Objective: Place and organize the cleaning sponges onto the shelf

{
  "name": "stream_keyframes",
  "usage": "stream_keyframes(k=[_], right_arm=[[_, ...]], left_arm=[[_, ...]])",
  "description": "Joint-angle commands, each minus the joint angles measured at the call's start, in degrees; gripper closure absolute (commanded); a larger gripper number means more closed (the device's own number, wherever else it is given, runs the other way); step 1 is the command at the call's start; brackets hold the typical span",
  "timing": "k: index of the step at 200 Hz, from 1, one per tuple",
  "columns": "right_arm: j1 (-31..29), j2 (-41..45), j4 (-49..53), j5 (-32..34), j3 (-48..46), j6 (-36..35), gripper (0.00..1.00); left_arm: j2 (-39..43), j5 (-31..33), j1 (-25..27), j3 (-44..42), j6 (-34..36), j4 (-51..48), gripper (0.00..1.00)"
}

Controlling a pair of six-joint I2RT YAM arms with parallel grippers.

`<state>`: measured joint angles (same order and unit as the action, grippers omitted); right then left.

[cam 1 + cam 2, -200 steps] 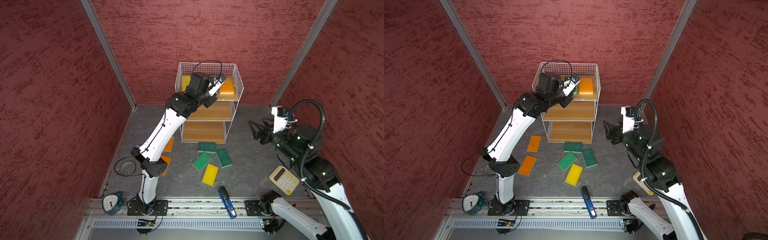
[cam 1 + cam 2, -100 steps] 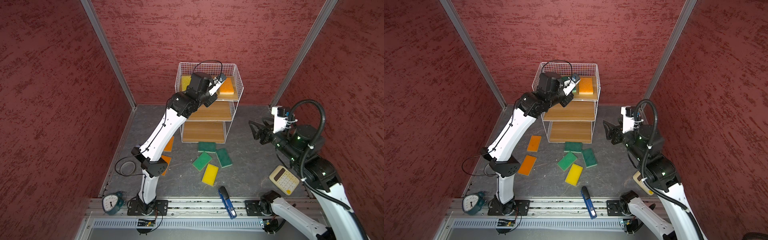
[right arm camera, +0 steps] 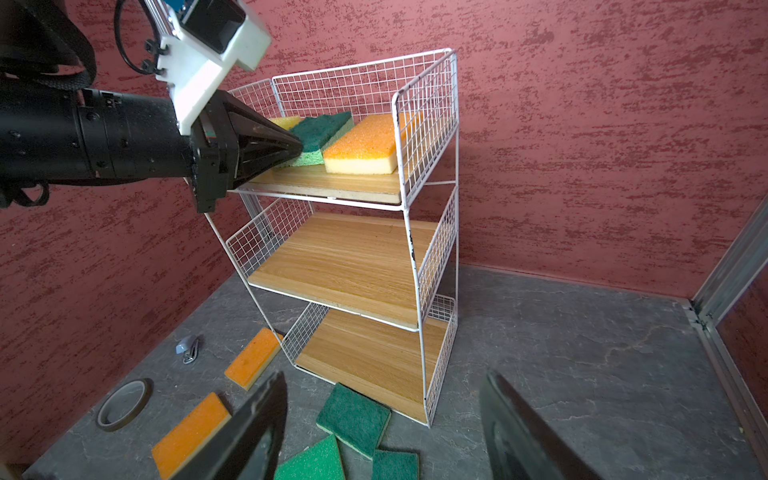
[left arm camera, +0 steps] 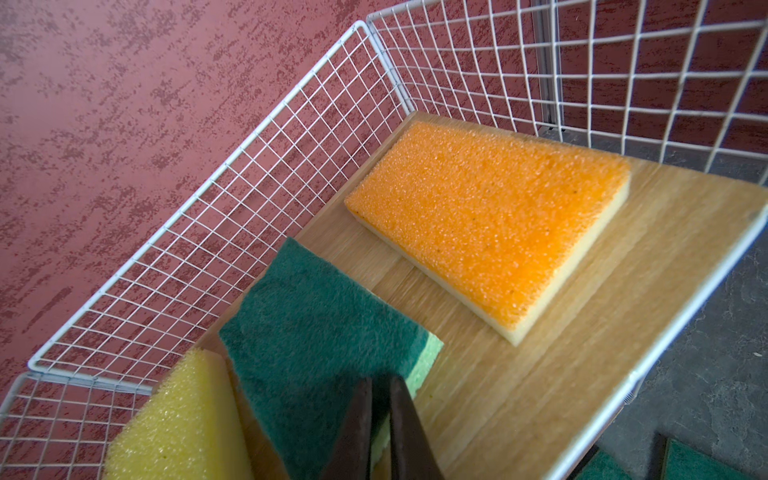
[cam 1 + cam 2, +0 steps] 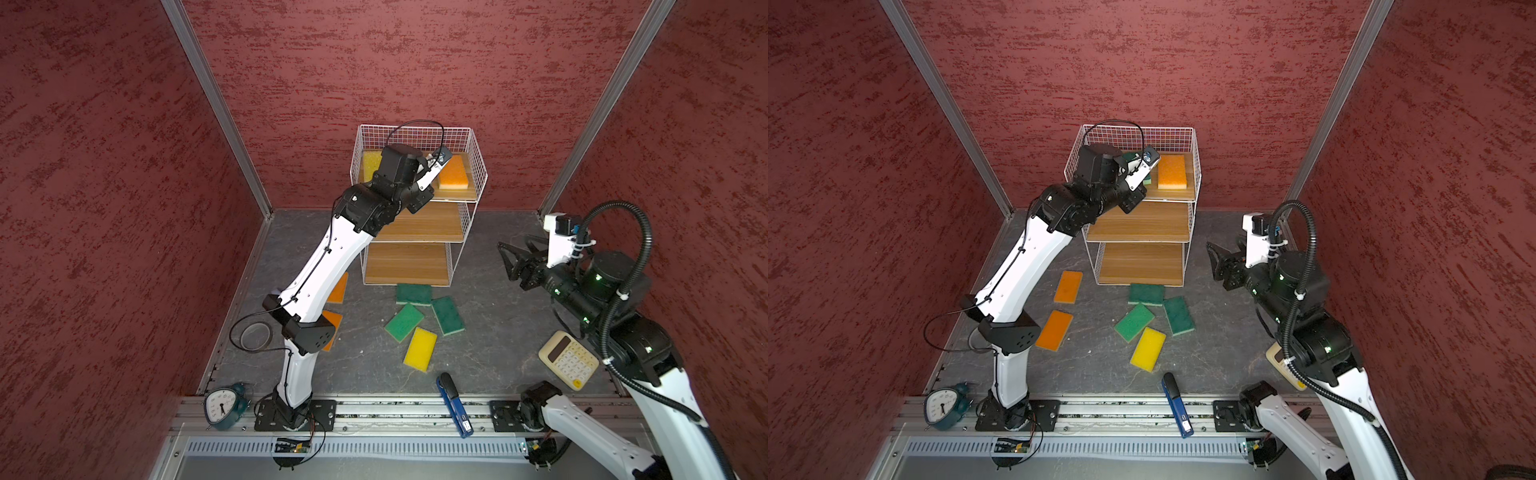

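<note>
The left gripper (image 4: 380,382) had its fingers almost pressed together, only a slit between them, with the tips at the near end of a green sponge (image 4: 316,316) (whether they touched it I could not tell). That sponge was dark green and fuzzy on top, with a pale green edge. It lay on the top board of the shelf (image 3: 424,75), ahead of the fingers, between a yellow sponge (image 4: 178,419) and an orange sponge (image 4: 486,224). Its side was just short of the yellow one and stood apart from the orange. On the floor (image 5: 1217,353) before the shelf lay two orange sponges (image 5: 1068,286), then three green sponges (image 5: 1134,322) close together, with a second yellow sponge (image 5: 1148,348) just beside them. The right gripper (image 5: 503,255) hung right of the shelf, jaws spread and empty. The floor was dark grey and veined like stone. The walls (image 5: 1142,62) were rough red.
</note>
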<state>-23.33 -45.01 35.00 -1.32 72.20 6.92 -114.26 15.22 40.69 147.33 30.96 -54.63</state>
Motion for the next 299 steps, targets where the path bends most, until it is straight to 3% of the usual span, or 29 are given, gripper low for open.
stream_keyframes(k=[1,94,143,195,267,299], right_arm=[[0.6,0.7,-1.3,-0.3,-0.5,0.4,0.26],[0.6,0.7,-1.7,-0.5,-0.4,1.1,0.26],[0.6,-0.2,-1.8,-1.7,0.5,1.4,0.26],[0.6,-1.8,-1.9,-3.1,2.1,2.1,0.27],[0.5,-4.6,-1.6,-3.8,5.5,4.0,0.32],[0.5,-7.8,-1.7,-5.3,8.1,5.7,0.37]], left_arm=[[0.9,-1.0,-1.0,0.1,0.5,-1.6,0.9],[3.4,-9.0,-3.6,-0.6,0.2,-5.3,0.95],[6.7,-10.8,-3.3,-3.0,-1.5,-2.1,0.84],[12.9,-12.6,-2.5,-7.5,-3.2,0.4,0.8],[19.4,-3.6,-1.9,-10.5,-12.8,-1.7,0.67],[25.8,-0.2,-1.9,-19.3,-19.9,-0.4,0.65]])
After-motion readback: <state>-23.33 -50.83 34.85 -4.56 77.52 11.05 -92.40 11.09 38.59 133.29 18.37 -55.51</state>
